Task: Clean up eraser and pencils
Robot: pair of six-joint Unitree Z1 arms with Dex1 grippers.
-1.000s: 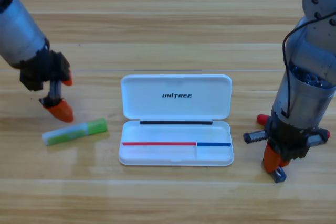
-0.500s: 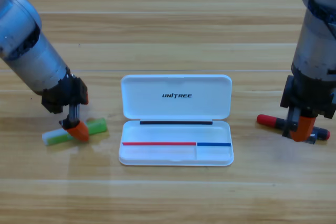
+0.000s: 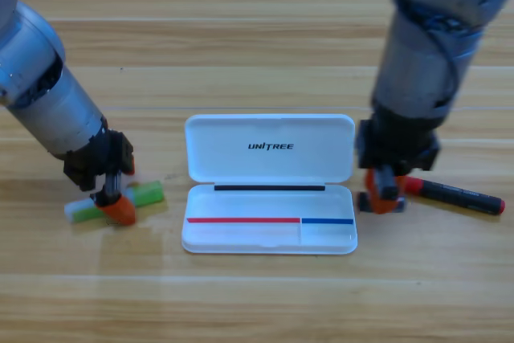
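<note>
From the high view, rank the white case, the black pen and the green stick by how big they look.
1. White case, open, by far the largest.
2. Black pen, its red end partly hidden by the right gripper.
3. Green stick, shortest, partly covered by the left gripper.

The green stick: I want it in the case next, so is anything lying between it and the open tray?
Nothing visible does. The green stick lies left of the open white case, bare table between them. The left gripper is down on the stick. The right gripper is by the case's right edge, beside the black pen.
</note>
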